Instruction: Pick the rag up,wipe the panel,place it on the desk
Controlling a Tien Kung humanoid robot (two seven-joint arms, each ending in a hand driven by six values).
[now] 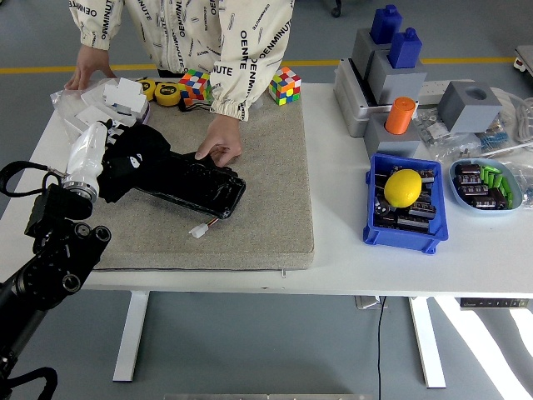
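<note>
Now the wiping step: the left hand [100, 158] clasps the black rag [133, 158] on the panel's [196, 185] left end, toward the mat's [250, 225] far-left corner; next, sweep rightward while a person's hand [218, 142] steadies it

We are in a robotics lab or workshop: a white desk [333, 250] on a grey floor with a yellow line [466, 60], a blue parts bin [401, 233], grey fixtures [391, 79], and puzzle cubes [285, 86] as test props.
</note>
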